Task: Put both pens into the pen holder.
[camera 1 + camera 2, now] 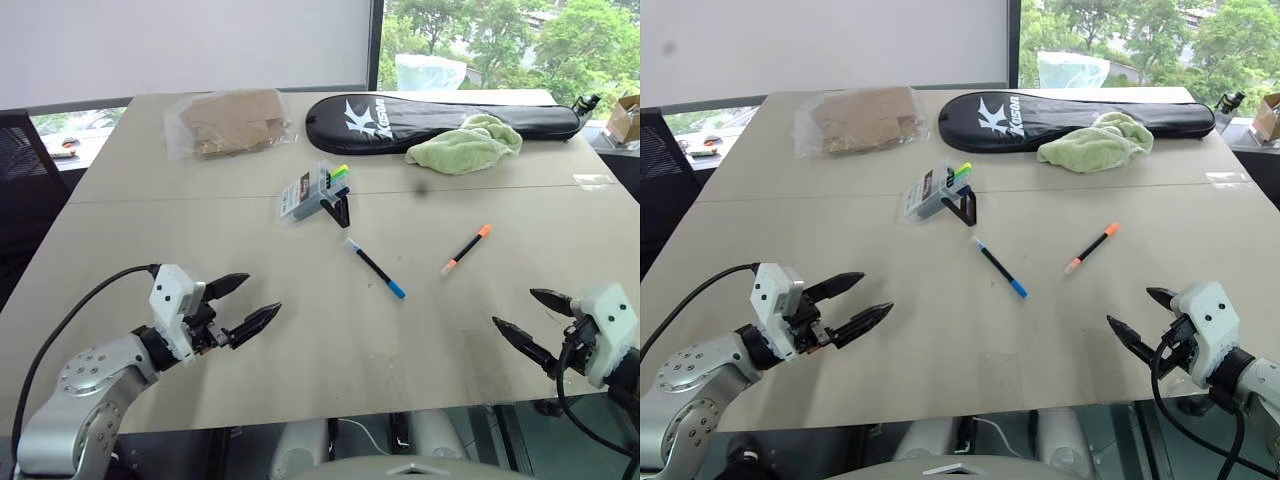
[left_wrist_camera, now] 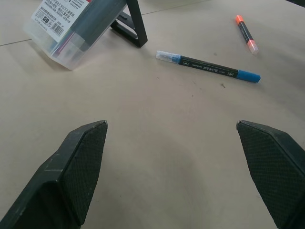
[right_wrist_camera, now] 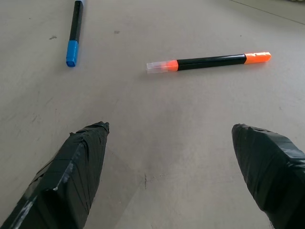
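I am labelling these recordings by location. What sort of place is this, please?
Probably an office or meeting room: a large beige table of joined sections, a black office chair beside it, and a big window looking onto green trees. A clear plastic pen holder on the table fits this too.

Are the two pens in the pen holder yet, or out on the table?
Out. The blue-ended pen and orange-capped pen both lie flat on the table, apart from the pen holder.

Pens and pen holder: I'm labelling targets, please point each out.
Blue-ended pen (image 1: 376, 268), left eye view, black barrel.
Orange-capped pen (image 1: 466, 249), left eye view, black barrel.
Pen holder (image 1: 306, 192), left eye view, labelled side.
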